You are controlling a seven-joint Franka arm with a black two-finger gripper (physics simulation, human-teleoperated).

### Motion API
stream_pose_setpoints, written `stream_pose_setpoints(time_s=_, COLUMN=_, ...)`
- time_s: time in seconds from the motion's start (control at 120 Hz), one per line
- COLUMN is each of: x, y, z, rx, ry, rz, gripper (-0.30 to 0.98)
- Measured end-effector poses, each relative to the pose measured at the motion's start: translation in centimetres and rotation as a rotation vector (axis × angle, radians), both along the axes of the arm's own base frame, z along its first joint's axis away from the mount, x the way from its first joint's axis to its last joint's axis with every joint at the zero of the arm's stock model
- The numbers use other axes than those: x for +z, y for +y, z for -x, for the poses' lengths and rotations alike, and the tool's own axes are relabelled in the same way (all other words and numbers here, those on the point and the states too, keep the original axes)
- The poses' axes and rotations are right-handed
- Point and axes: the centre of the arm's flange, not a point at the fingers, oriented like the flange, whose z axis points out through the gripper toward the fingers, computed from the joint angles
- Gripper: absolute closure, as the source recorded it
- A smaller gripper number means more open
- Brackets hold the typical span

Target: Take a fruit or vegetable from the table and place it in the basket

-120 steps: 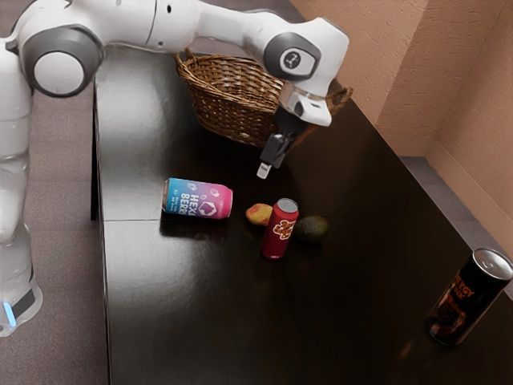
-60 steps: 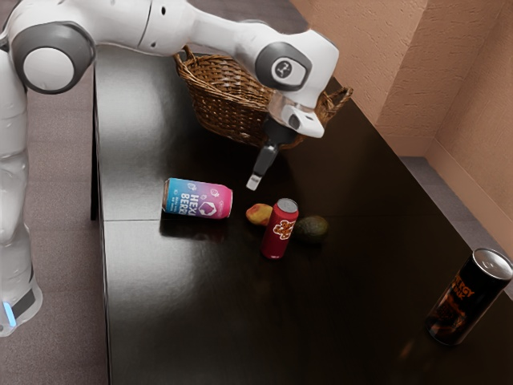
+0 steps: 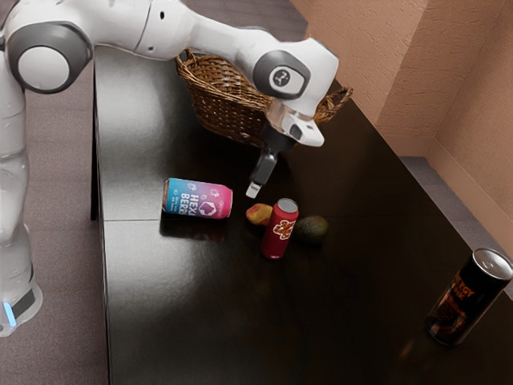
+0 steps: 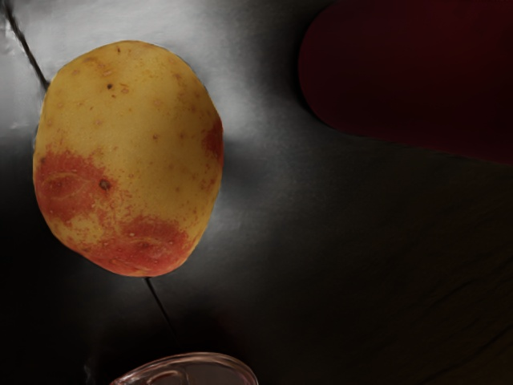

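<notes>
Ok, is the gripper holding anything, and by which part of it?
Nothing is held: the gripper hovers empty near the yellow-and-red fruit or vegetable.

The gripper (image 3: 253,191) hangs over the dark table (image 3: 184,313), near the potato (image 3: 257,214), and the arm (image 3: 216,30) passes partly in front of the wicker basket (image 3: 224,104). The red can (image 3: 277,231) stands upright, beside the potato and the avocado (image 3: 313,229). The berry can (image 3: 197,199) is lying on its side toward the exterior view's left, while the black can (image 3: 467,298) stands well apart, at the exterior view's right.
</notes>
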Motion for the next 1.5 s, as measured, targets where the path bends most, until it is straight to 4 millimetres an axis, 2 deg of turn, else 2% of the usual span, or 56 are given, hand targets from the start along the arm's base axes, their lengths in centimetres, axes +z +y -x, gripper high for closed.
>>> stream_pose_setpoints(time_s=0.133, x=-0.9, y=0.9, z=-1.0, rx=0.034, ry=-0.029, rz=-0.061, gripper=0.01)
stream_pose_setpoints(time_s=0.433, x=-2.0, y=-0.1, z=-2.2, rx=0.083, ry=-0.061, rz=-0.079, gripper=0.01)
stream_pose_setpoints(time_s=0.825, x=-5.7, y=-0.3, z=-3.3, rx=0.15, ry=-0.014, rz=-0.052, gripper=0.01)
stream_pose_setpoints(time_s=1.083, x=-7.4, y=-0.1, z=-3.8, rx=0.179, ry=0.009, rz=-0.048, gripper=0.02)
stream_pose_setpoints(time_s=1.183, x=-7.8, y=0.0, z=-3.9, rx=0.188, ry=0.016, rz=-0.045, gripper=0.08)
stream_pose_setpoints(time_s=1.342, x=-8.1, y=0.1, z=-3.9, rx=0.199, ry=0.019, rz=-0.044, gripper=0.26)
stream_pose_setpoints(time_s=1.5, x=-8.0, y=0.3, z=-4.0, rx=0.207, ry=0.014, rz=-0.049, gripper=0.36)
